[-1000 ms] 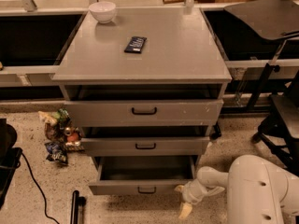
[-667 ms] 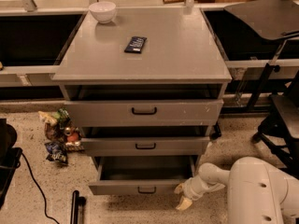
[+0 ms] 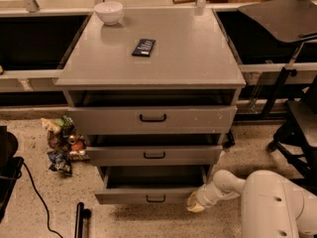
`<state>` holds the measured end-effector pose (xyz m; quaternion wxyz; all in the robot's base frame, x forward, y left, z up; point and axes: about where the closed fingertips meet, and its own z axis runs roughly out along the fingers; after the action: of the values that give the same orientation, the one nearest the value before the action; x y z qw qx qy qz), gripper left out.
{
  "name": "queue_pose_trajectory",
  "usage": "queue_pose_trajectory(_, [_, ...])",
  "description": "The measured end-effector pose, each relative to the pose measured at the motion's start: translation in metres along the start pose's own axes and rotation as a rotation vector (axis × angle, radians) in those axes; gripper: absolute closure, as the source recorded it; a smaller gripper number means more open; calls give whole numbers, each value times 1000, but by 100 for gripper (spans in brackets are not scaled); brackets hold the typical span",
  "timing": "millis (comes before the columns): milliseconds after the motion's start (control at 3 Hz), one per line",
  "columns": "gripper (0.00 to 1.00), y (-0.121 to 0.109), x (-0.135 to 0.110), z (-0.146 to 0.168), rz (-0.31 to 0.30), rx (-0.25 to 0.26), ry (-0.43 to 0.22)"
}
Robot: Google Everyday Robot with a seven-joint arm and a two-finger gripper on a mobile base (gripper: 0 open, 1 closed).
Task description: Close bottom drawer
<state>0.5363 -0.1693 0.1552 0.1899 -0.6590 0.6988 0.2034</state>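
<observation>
The one camera looks down on a grey desk (image 3: 198, 58) with three drawers in its front. On the desk top a white bowl (image 3: 110, 11) stands near the far left corner. A dark flat packet (image 3: 143, 47) lies closer to the middle, well apart from the bowl.

The top drawer (image 3: 109, 120) has the tallest front and stands slightly out, with a dark gap above it. The middle drawer (image 3: 114, 155) below it also stands slightly out.

The bottom drawer (image 3: 119, 197) is the lowest of the three and is pulled out, so that its dark inside shows behind the front panel. A small black loop handle (image 3: 155, 199) sits in the middle of that panel.

The robot's white arm (image 3: 267, 202) reaches in from the lower right. Its gripper (image 3: 195, 203) is low near the floor, at the right end of the bottom drawer's front. Whether it touches the panel cannot be told, but it is partly open.

On the speckled floor (image 3: 44, 182) left of the desk lies a heap of snack wrappers (image 3: 62, 145). A black cable (image 3: 35, 195) runs across the floor nearby, and a dark chair (image 3: 302, 118) stands to the right.
</observation>
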Motion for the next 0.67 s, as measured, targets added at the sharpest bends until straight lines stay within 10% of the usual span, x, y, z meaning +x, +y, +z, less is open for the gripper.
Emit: queue_pose_trajectory(667, [16,-31,10,-5,10,44,3])
